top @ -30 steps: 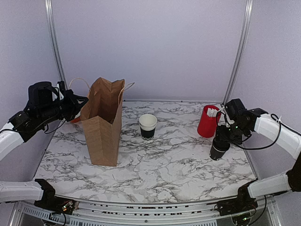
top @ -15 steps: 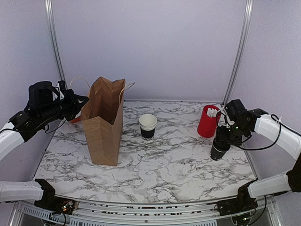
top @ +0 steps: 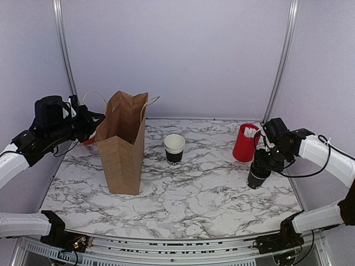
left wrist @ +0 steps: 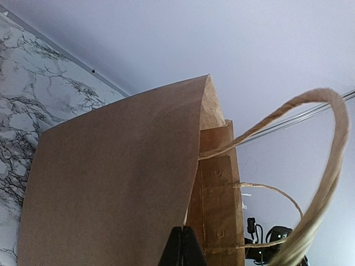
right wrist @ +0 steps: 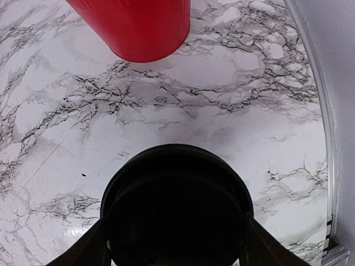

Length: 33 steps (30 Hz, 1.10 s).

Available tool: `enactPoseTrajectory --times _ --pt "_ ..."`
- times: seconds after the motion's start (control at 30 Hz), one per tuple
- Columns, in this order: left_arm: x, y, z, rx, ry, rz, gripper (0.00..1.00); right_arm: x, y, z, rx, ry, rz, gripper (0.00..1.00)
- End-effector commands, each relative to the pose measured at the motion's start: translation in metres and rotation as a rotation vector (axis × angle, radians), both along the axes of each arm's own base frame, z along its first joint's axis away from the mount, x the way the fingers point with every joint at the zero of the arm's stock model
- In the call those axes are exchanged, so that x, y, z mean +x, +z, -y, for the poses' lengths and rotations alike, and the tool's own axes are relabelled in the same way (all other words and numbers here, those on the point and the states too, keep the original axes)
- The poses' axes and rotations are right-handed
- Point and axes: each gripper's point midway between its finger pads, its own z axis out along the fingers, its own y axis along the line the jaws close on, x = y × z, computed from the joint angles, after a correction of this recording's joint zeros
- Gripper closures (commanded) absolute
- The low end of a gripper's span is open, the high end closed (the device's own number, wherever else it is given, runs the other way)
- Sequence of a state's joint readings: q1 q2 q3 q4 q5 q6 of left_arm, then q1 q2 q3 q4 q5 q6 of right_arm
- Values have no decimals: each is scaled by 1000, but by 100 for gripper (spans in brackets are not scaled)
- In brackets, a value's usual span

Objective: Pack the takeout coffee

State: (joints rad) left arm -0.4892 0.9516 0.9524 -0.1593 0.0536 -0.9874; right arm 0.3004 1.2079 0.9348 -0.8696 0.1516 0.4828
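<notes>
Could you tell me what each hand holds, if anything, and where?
The left hand pinches the paper bag at its rim. The right hand straddles the takeout coffee at its lid; grip unconfirmed.

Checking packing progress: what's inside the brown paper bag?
Of the paper bag, only the open mouth and brown inner walls show; its bottom is hidden by its own sides. The lidded coffee cup stands outside it, on the table at the right.

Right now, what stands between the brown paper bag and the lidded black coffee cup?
A stack of lidless white-and-black cups, standing on the marble table; the top view shows it.
</notes>
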Motion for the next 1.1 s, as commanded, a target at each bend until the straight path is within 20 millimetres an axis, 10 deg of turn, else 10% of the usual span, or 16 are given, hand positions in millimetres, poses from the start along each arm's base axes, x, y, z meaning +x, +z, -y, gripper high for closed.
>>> enactPoseTrajectory --times 0.0,0.63,1.07 --pt "2 18 1 -27 -9 59 100 0 10 -13 -4 27 -13 40" --pt "5 35 19 78 -121 118 100 22 130 -165 149 364 243 42" --pt "7 30 41 124 -247 70 100 58 297 -225 255 502 635 42"
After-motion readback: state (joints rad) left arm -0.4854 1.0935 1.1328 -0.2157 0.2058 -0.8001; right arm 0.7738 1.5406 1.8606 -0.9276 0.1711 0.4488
